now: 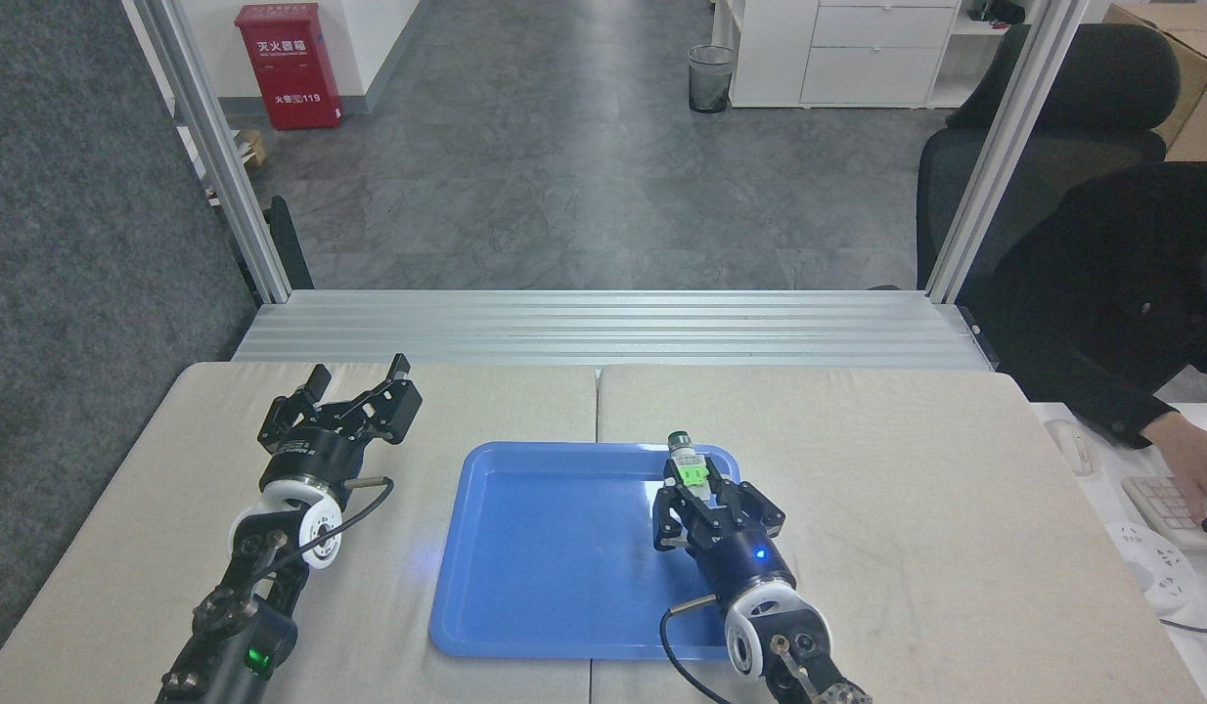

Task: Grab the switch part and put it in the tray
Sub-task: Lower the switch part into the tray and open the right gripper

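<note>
Carry step: right gripper (pixel 698 486) clamps the switch part (pixel 686 463) above the far-right corner of the tray (pixel 525 626), left gripper (pixel 354 381) sits spread & empty off to the side; next, I'd say, lower w/ care, then let go.

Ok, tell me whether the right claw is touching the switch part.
Touching. The head view shows the right claw closed on the switch part, its fingers pressed against the part's lower end, with the collar sticking out above.
</note>
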Controlling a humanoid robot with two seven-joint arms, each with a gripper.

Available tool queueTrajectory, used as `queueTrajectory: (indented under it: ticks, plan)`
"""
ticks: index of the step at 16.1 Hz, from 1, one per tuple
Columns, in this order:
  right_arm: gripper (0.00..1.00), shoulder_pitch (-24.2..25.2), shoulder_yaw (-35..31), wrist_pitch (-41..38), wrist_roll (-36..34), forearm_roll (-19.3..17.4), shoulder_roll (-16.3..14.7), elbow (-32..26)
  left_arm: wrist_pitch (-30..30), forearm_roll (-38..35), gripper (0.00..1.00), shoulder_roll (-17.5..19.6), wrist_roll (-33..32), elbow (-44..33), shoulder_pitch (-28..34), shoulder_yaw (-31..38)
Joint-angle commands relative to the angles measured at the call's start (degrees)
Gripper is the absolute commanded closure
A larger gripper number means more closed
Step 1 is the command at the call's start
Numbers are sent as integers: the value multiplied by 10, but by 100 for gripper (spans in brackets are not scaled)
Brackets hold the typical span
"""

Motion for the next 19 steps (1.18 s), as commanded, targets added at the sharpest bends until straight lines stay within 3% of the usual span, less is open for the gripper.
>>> queueTrajectory:
  ticks: [1, 3, 4, 6, 7, 8, 14, 15, 19]
  plan:
    - [87, -1, 162, 3, 17, 27, 52, 79, 0, 0, 0, 0, 0, 0, 0, 0]
    - [80, -1, 161, 5, 17, 27, 52, 91, 0, 0, 0, 0, 0, 0, 0, 0]
    - [65, -1, 157, 6, 17, 27, 51, 92, 0, 0, 0, 0, 0, 0, 0, -1]
    - [20, -2, 147, 9, 13, 21, 52, 91, 0, 0, 0, 0, 0, 0, 0, 0]
    - [7, -4, 133, 10, 11, 20, 54, 92, 0, 0, 0, 0, 0, 0, 0, 0]
    - [3, -6, 122, 8, 11, 19, 55, 91, 0, 0, 0, 0, 0, 0, 0, 0]
    - [2, -69, -33, 6, 11, 14, 47, 74, 0, 0, 0, 0, 0, 0, 0, 0]
    - [2, -90, -63, 6, 6, 14, 35, 74, 0, 0, 0, 0, 0, 0, 0, 0]
    - [2, -115, -102, 6, -39, 13, -82, 74, 0, 0, 0, 0, 0, 0, 0, 0]
